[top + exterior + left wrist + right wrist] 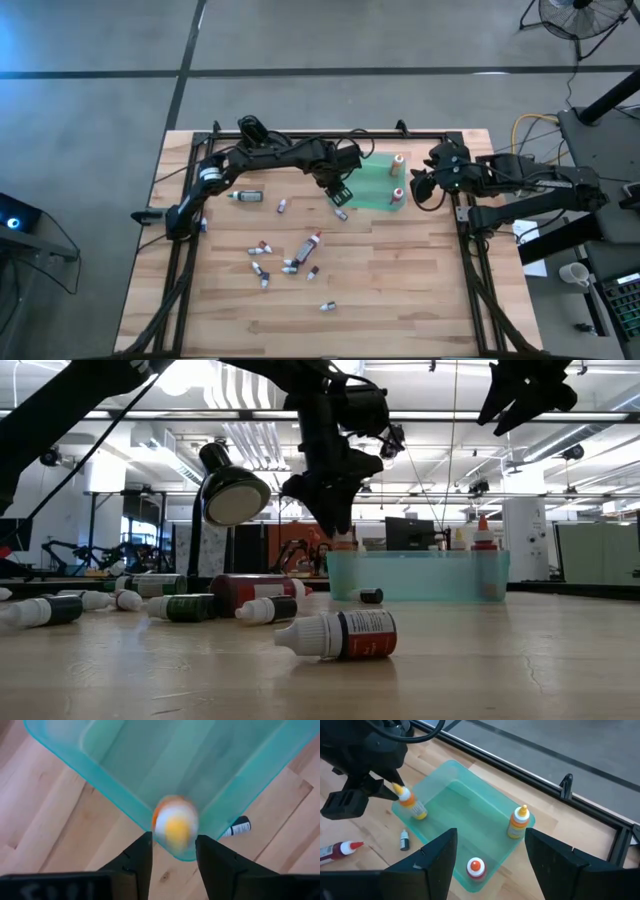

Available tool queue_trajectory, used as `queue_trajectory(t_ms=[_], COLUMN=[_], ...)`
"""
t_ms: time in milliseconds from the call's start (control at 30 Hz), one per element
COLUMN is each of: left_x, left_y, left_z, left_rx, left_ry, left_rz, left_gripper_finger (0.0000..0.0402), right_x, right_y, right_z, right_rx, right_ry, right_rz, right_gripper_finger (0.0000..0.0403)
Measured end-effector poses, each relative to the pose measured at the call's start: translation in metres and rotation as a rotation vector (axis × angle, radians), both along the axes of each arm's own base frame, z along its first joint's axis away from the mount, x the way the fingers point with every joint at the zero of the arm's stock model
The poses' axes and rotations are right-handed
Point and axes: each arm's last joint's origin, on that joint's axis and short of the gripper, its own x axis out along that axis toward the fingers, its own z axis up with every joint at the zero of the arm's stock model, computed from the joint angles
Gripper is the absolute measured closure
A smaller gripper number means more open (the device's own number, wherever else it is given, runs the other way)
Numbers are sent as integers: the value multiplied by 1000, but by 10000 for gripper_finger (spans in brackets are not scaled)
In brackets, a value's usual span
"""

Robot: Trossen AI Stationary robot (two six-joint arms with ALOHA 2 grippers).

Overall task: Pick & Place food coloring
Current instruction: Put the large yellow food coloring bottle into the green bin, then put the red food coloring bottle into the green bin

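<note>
Two bottles [519,822] upright in teal tray [465,805]; third, orange-capped bottle [409,802], between left gripper [395,790] jaws at tray corner, grip-or-release unclear. Right gripper [420,188] wide, empty. Many bottles [285,262] remain on surface [400,290].

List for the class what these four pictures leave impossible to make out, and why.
- Bottle between the left gripper fingers: blurred in the left wrist view, so label and any contact are unreadable.
- Left gripper in the high view: what lies between the fingers is hard to make out from above.
- Bottle labels on the table: too small from above.
- Tray contents: low view shows mainly caps.
</note>
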Motion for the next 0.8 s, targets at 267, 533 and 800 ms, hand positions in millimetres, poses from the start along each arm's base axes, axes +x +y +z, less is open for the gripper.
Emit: queue_trajectory(t_ms=[267,533,800], left_x=[1,-1,-20], left_y=[-2,-3,-10], left_z=[-7,2,39], left_rx=[2,1,26], left_ry=[-1,-15,-59], left_rz=[-10,0,28], left_gripper_finger=[274,273,273], right_x=[0,0,1], right_y=[0,0,0], right_z=[0,0,-1], right_rx=[0,-4,-37], right_ry=[1,7,55], right_rz=[1,7,59], right_gripper_finger=[177,177,177])
